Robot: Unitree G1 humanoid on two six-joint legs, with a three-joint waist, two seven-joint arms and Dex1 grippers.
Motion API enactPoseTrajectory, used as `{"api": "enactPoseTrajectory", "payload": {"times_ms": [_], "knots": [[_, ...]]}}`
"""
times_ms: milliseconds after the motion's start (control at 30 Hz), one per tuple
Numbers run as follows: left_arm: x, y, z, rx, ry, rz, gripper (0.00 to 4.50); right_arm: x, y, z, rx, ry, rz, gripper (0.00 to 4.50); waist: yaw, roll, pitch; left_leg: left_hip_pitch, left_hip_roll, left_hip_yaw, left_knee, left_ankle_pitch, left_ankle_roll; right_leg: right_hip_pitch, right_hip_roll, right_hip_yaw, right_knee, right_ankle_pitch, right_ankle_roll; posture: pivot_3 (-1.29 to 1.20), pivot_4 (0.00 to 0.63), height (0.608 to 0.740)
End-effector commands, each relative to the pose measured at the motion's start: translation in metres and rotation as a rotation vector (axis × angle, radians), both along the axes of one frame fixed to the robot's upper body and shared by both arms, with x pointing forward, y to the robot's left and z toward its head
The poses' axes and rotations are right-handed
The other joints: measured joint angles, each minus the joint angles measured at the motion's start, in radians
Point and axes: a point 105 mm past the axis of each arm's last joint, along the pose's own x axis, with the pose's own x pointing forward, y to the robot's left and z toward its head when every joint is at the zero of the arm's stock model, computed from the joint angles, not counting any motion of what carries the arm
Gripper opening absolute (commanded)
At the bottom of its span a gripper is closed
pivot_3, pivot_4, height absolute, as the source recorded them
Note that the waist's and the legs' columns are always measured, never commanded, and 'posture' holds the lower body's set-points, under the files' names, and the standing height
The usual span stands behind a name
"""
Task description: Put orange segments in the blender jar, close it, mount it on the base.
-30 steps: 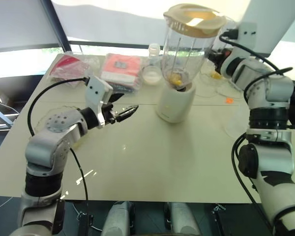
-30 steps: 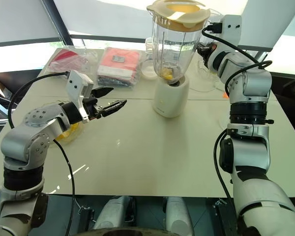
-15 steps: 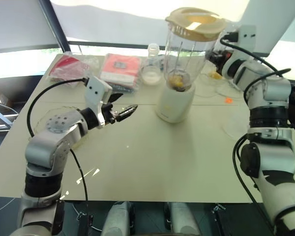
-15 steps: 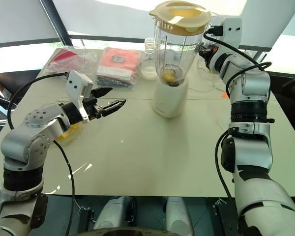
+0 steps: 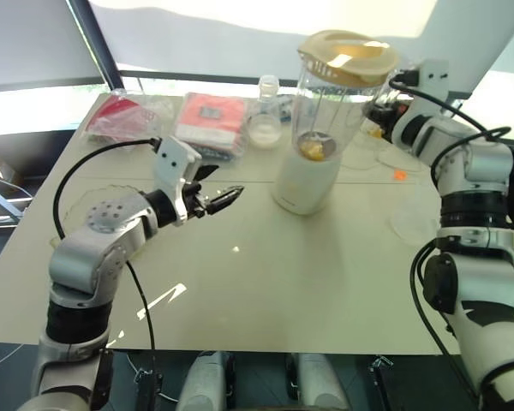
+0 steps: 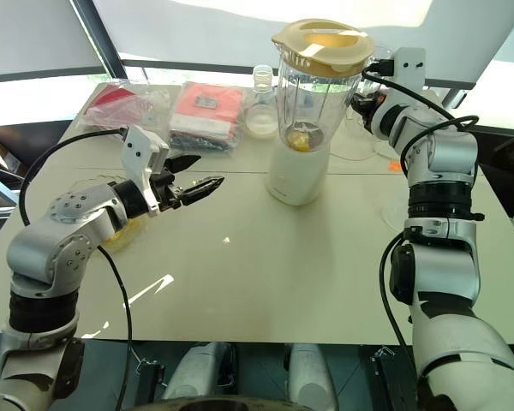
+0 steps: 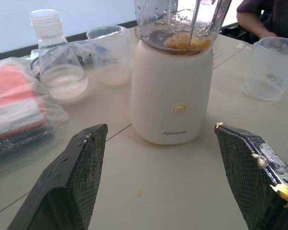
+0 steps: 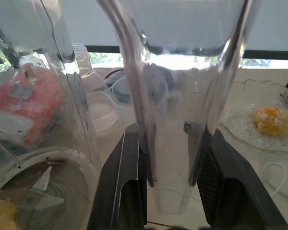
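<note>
The blender jar, clear and closed by a cream lid, stands with its bottom in the top of the white base at the table's far middle. Orange segments lie at the jar's bottom beside the metal blade. My right gripper reaches in from the right and is shut on the jar's side handle, with a black finger on either side of it. My left gripper hovers open above the table, to the left of the base and apart from it, holding nothing.
Behind the base stand a small clear bottle and a clear cup. Bagged red packets lie at the back left. A glass bowl with yellow scraps sits at the back right. A clear measuring cup is nearby, and a person's sleeve shows beyond it.
My right gripper has moved down and slightly right with the jar. The jar has gone lower onto the base. The left arm has kept still.
</note>
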Motion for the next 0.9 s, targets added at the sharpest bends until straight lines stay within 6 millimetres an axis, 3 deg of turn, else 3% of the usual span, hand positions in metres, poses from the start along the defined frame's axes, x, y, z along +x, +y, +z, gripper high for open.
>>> {"api": "enactPoseTrajectory", "payload": {"times_ms": [33, 300, 900], "knots": [[-0.003, -0.003, 0.012, -0.006, -0.055, -0.016, 3.69, -0.002, 0.002, 0.005, 0.019, -0.029, 0.033, 0.81, -0.001, 0.000, 0.000, 0.000, 0.000, 0.000, 0.000, 0.000, 0.000, 0.000, 0.000, 0.000, 0.000, 0.000, 0.000, 0.00, 0.150, 0.740], [0.000, 0.000, 0.010, 0.000, -0.058, 0.007, 3.69, -0.007, 0.008, 0.006, -0.042, -0.043, -0.014, 0.81, 0.000, 0.000, 0.000, 0.000, 0.000, 0.000, 0.000, 0.000, 0.000, 0.000, 0.000, 0.000, 0.001, 0.000, 0.000, 0.00, 0.150, 0.740], [0.002, -0.004, 0.007, -0.002, -0.061, 0.007, 3.69, -0.012, 0.014, -0.017, -0.013, 0.055, -0.071, 0.81, -0.003, 0.000, 0.000, 0.001, 0.000, 0.000, 0.000, 0.000, 0.000, 0.001, 0.000, 0.000, 0.001, 0.000, 0.000, 0.00, 0.150, 0.740]]}}
